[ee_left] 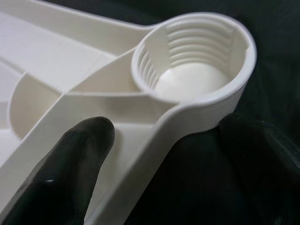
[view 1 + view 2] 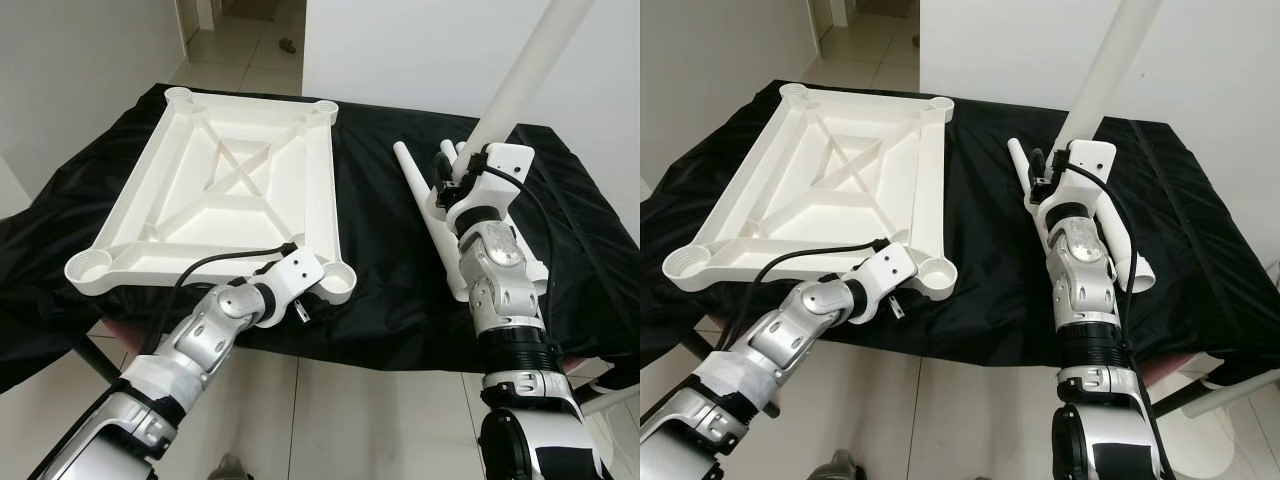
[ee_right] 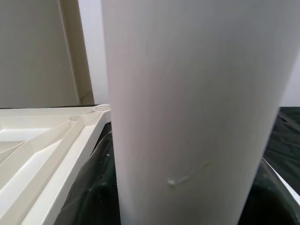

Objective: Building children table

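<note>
Left of the right end effector (image 2: 1065, 165), which grips an upright leg tube (image 2: 1103, 70), lies the threaded corner socket (image 1: 194, 58), straddled by the open left end effector (image 1: 164, 140).

tabletop (image 2: 230, 190) lies left of the legs (image 2: 425, 215) on the cloth (image 2: 390, 260).

A black cloth (image 2: 390, 250) drapes over a table and hangs off its near edge. Pale glossy floor tiles (image 2: 330, 420) lie below at 6 o'clock. White walls stand at 9 o'clock (image 2: 70, 70) and 1 o'clock (image 2: 420, 50), with a tiled passage (image 2: 250, 45) running away between them at 12 o'clock. Light is soft and even
</note>
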{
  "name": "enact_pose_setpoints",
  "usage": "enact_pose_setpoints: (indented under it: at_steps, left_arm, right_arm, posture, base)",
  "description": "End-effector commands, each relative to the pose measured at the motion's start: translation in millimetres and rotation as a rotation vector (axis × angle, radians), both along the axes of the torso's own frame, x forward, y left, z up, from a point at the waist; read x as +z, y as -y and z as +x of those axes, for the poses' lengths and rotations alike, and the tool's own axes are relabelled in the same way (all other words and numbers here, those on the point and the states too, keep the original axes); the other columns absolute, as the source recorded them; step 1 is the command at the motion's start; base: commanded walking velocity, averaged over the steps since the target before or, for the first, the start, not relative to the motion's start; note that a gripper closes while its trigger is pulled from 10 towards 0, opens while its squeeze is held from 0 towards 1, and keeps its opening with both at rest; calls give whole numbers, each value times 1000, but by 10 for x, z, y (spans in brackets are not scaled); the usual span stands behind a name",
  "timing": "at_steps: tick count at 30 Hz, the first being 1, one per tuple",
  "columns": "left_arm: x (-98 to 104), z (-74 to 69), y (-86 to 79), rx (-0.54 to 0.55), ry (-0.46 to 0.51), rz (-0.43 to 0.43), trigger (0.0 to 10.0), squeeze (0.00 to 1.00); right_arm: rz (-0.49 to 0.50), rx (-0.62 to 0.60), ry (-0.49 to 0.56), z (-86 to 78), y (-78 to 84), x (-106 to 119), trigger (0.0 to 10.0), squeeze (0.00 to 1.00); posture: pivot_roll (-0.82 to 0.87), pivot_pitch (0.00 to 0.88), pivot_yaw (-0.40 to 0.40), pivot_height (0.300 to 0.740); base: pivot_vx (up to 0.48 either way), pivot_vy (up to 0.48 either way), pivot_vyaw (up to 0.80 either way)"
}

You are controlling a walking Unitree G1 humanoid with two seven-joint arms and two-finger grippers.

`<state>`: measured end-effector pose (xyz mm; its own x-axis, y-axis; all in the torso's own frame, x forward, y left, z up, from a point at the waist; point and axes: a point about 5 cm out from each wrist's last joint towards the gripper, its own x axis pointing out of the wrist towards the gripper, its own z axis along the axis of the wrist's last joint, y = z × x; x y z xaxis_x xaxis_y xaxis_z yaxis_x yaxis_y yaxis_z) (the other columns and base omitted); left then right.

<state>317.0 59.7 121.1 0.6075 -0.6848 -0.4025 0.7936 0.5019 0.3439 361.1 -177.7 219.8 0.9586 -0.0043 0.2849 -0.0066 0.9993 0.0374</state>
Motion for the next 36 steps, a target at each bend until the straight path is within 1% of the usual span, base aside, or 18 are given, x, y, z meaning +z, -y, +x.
enact_pose_setpoints:
  at_steps: [1, 5, 9, 12, 13, 14, 16, 17, 20, 22, 24, 25, 27, 30, 31, 34, 35, 36]
  left_arm:
    - [21, 33, 70, 22, 41, -5, 10000, 0]
    - [35, 42, 165, 17, 48, -20, 10000, 0]
    - [101, 74, 325, 21, 64, -54, 10000, 0]
    - [118, 83, 365, 20, 71, -58, 10000, 0]
    - [143, 95, 429, 17, 81, -63, 10000, 0]
    - [143, 95, 429, 17, 81, -63, 10000, 0]
    - [186, 110, 524, 11, 96, -71, 10000, 0]
    - [186, 110, 524, 11, 96, -71, 10000, 0]
    - [232, 116, 618, 7, 106, -88, 10000, 0]
    - [232, 116, 618, 7, 106, -88, 10000, 0]
    - [273, 116, 712, 9, 116, -110, 10000, 0]
    - [273, 116, 712, 9, 116, -110, 10000, 0]
    - [295, 113, 767, 9, 127, -118, 10000, 0]
    - [301, 112, 772, 11, 132, -120, 10000, 0]
    - [337, 129, 681, 37, 162, -128, 10000, 0]
    - [351, 134, 641, 45, 167, -137, 10000, 0]
    - [381, 143, 573, 63, 163, -164, 10000, 0]
    - [381, 143, 573, 63, 163, -164, 10000, 0]
  right_arm:
    - [-12, -6, -1, -12, 8, 3, 10000, 0]
    - [-13, -4, -2, -7, -3, 4, 10000, 0]
    - [-8, 6, 3, -5, -40, 13, 10000, 0]
    - [-6, 12, 3, -5, -53, 10, 10000, 0]
    - [-6, 17, 2, -5, -65, 6, 10000, 0]
    - [-6, 17, 2, -5, -65, 6, 10000, 0]
    - [-5, 21, 1, -1, -79, 0, 10000, 0]
    - [-5, 21, 1, -1, -79, 0, 10000, 0]
    - [-1, 17, 4, -1, -84, -2, 10000, 0]
    - [-1, 17, 4, -1, -84, -2, 10000, 0]
    - [2, 13, 2, 0, -94, -8, 10000, 0]
    - [2, 13, 2, 0, -94, -8, 10000, 0]
    - [8, 18, -7, 0, -112, -20, 10000, 0]
    - [9, 20, -8, -4, -121, -27, 10000, 0]
    - [-1, 38, -17, -23, -150, -64, 10000, 0]
    - [-9, 46, -19, -30, -161, -78, 10000, 0]
    - [-16, 67, -24, -39, -182, -99, 10000, 0]
    - [-16, 67, -24, -39, -182, -99, 10000, 0]
  posture:
    - [92, 39, -27, 740]
    - [88, 41, -27, 740]
    - [89, 41, -27, 740]
    - [90, 40, -26, 740]
    - [92, 38, -25, 740]
    - [92, 38, -25, 740]
    - [95, 36, -24, 740]
    - [95, 36, -24, 740]
    - [100, 32, -19, 740]
    - [100, 32, -19, 740]
    - [101, 29, -19, 740]
    - [101, 29, -19, 740]
    - [101, 29, -19, 740]
    - [103, 28, -18, 740]
    - [115, 22, -21, 740]
    - [115, 22, -21, 740]
    - [121, 20, -22, 740]
    - [121, 20, -22, 740]
  base:
    - [0, 0, 0]
    - [0, 0, 0]
    - [0, 0, 0]
    - [0, 0, 0]
    - [0, 0, 0]
    - [0, 0, 0]
    - [0, 0, 0]
    - [0, 0, 0]
    - [0, 0, 0]
    - [0, 0, 0]
    - [0, 0, 0]
    - [0, 0, 0]
    - [0, 0, 0]
    - [0, 0, 0]
    - [0, 0, 0]
    - [0, 0, 0]
    - [0, 0, 0]
    - [0, 0, 0]
